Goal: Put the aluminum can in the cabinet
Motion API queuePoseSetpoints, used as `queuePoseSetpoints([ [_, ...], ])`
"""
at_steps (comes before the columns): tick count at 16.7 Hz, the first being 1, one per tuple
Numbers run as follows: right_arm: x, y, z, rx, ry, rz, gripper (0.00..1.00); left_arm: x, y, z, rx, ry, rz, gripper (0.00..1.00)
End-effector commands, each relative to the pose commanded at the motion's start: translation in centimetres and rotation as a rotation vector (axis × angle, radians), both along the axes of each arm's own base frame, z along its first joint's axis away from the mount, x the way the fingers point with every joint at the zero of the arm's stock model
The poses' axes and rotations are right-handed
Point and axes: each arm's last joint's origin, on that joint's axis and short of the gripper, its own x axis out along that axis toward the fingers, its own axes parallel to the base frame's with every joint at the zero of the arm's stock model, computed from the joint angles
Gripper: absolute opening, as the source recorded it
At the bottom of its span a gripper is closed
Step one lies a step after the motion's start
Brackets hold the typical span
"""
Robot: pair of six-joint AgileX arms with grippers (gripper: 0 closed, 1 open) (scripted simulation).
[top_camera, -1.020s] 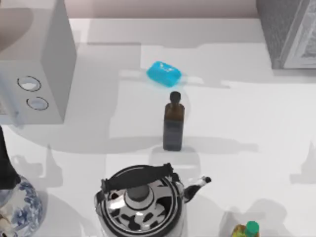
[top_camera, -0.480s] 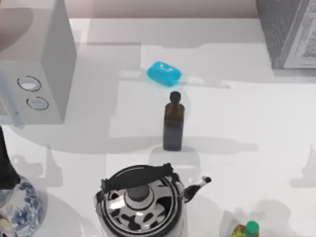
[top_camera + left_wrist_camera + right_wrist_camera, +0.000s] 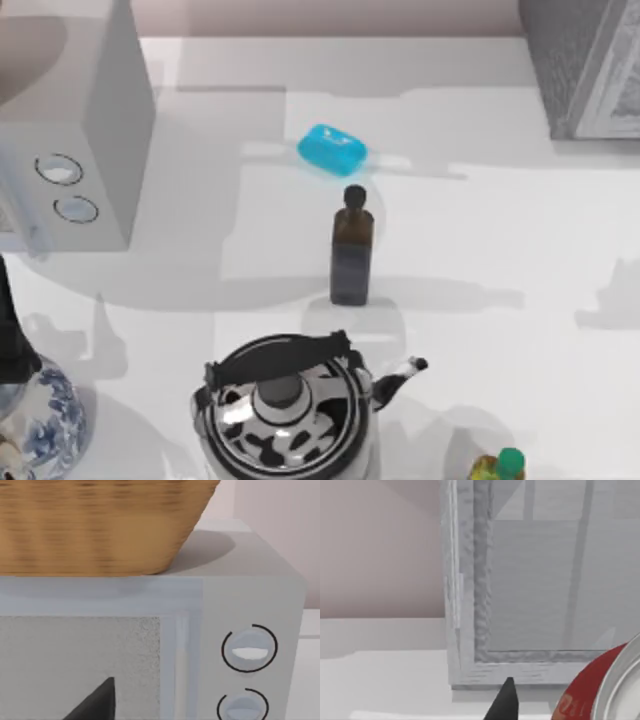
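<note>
While the right jaws (image 3: pixel 507 700) are showing one dark fingertip, their grip unreadable, the aluminum can (image 3: pixel 592 690) is sitting just beside it, facing the cabinet (image 3: pixel 520 580) at the bench's (image 3: pixel 500 250) far right corner.

White table (image 3: pixel 520 250) bears cabinet (image 3: pixel 585 65), bottle (image 3: pixel 351 258), kettle (image 3: pixel 290 410).

**No readable text**

We see orange-tan marks on the red can (image 3: pixel 580 700), too blurred to read. Microwave (image 3: pixel 250 600) dials have no numbers or labels we can make out. Bottle (image 3: pixel 351 250), kettle (image 3: pixel 285 410): no legible print.
</note>
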Motion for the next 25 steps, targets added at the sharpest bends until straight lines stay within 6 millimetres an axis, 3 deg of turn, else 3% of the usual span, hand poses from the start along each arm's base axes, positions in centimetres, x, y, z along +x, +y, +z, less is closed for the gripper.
queuePoseSetpoints([
  [8, 7.2, 1.8, 17.5, -0.007, -0.026, -0.005, 0.00, 0.0, 0.0, 0.0, 0.000, 0.000, 0.000, 1.00],
  [12, 11.0, 3.2, 23.3, -0.001, -0.069, 0.006, 0.00, 0.0, 0.0, 0.0, 0.000, 0.000, 0.000, 1.00],
  [17, 13.6, 4.5, 26.0, 0.004, -0.088, 0.024, 0.00, 0.0, 0.0, 0.0, 0.000, 0.000, 0.000, 1.00],
  [25, 14.6, 4.5, 26.2, 0.003, -0.078, 0.019, 0.00, 0.0, 0.0, 0.0, 0.000, 0.000, 0.000, 1.00],
])
